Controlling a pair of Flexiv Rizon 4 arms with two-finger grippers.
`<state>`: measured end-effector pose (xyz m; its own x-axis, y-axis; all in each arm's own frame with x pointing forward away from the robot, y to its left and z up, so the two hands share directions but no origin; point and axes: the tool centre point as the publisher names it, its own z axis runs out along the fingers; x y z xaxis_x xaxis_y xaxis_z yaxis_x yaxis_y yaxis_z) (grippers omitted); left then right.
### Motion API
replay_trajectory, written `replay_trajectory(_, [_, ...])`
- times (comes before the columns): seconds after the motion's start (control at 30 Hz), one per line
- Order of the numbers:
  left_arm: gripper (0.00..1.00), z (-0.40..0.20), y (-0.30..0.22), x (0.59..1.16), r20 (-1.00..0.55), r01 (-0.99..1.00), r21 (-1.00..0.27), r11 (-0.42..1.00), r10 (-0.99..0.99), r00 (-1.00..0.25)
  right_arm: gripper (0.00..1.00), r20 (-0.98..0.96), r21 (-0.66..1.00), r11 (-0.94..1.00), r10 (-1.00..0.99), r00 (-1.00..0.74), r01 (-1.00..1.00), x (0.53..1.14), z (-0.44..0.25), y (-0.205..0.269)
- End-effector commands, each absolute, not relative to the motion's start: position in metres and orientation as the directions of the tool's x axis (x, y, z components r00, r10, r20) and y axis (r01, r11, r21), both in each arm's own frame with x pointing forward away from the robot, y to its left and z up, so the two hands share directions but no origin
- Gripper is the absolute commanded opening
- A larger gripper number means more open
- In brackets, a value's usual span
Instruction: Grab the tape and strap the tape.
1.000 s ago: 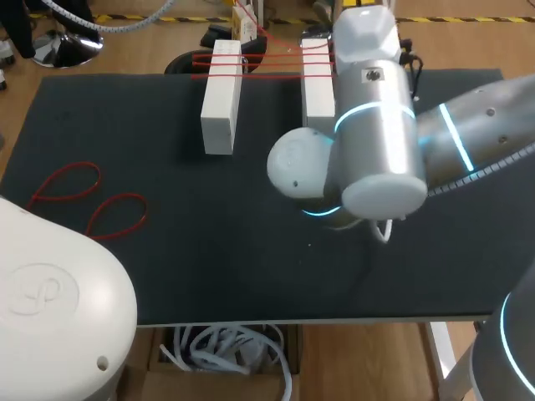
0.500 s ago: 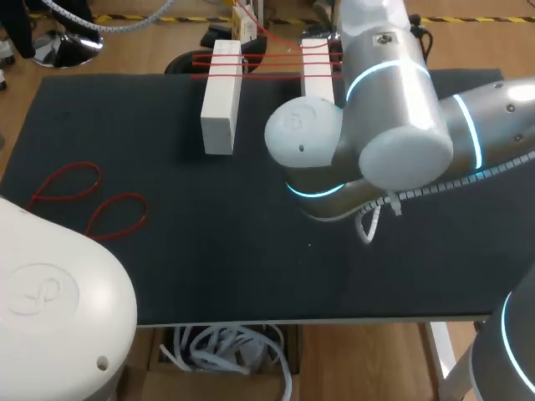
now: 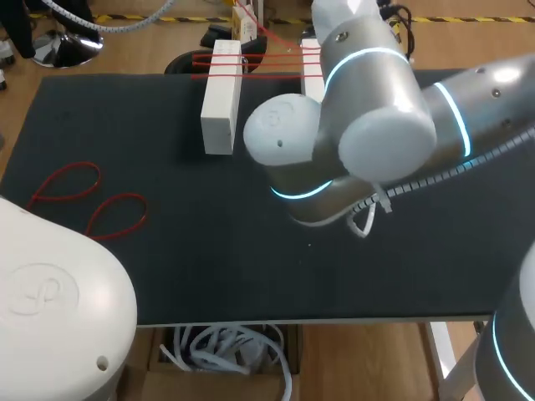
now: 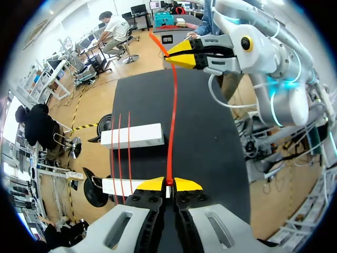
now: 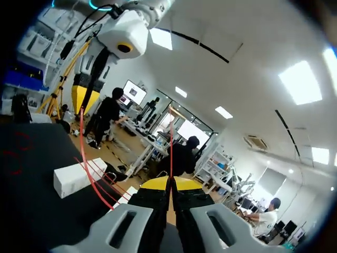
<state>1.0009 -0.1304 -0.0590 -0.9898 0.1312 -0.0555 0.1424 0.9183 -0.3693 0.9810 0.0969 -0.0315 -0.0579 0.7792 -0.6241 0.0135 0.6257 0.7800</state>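
Observation:
A red band [image 4: 171, 116] hangs slack between my two grippers above the black table [image 3: 125, 125]. In the left wrist view my left gripper [image 4: 168, 182] is shut on one end, and my right gripper [image 4: 185, 55] pinches the other end ahead of it. In the right wrist view my right gripper [image 5: 171, 182] is shut on the band [image 5: 84, 153], which curves off to my left gripper [image 5: 87, 87]. Two white blocks [image 3: 220, 96] [image 3: 313, 71] lie side by side at the table's far edge, with several red bands [image 3: 259, 63] strapped across them. My right arm [image 3: 368, 125] hides most of the right block.
Two loose red bands [image 3: 67, 184] [image 3: 117, 215] lie on the table's left part. My left arm's white base [image 3: 50, 309] fills the near left corner. The table's near edge [image 3: 292, 319] ends beside my right arm's base.
My right arm has swung left and toward the far edge, covering more of the right white block. The blocks and the loose bands have not moved.

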Motion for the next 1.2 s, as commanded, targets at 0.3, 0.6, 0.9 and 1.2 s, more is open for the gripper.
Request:
replay_trajectory(0.3, [0.0, -0.058, -0.13, 1.0, -0.054, 0.141, -0.367, 0.92, 0.13, -0.99, 0.0, -0.688, 0.724, 0.662, 0.713, -0.132, -0.196, 0.974, -0.004, 0.09])
replay_trajectory(0.6, [0.0, -0.058, -0.13, 1.0, -0.054, 0.141, -0.367, 0.92, 0.13, -0.99, 0.0, -0.688, 0.724, 0.662, 0.713, -0.132, -0.196, 0.974, -0.004, 0.09])
replay_trajectory(0.9, [0.0, -0.058, -0.13, 1.0, -0.054, 0.141, -0.367, 0.92, 0.13, -0.99, 0.0, -0.722, 0.681, 0.73, 0.659, -0.209, -0.052, 0.975, -0.007, 0.099])
replay_trajectory(1.2, [0.0, -0.058, -0.13, 1.0, -0.054, 0.141, -0.367, 0.92, 0.13, -0.99, 0.0, -0.848, 0.452, 0.886, 0.462, -0.26, 0.1, 0.971, -0.005, 0.104])
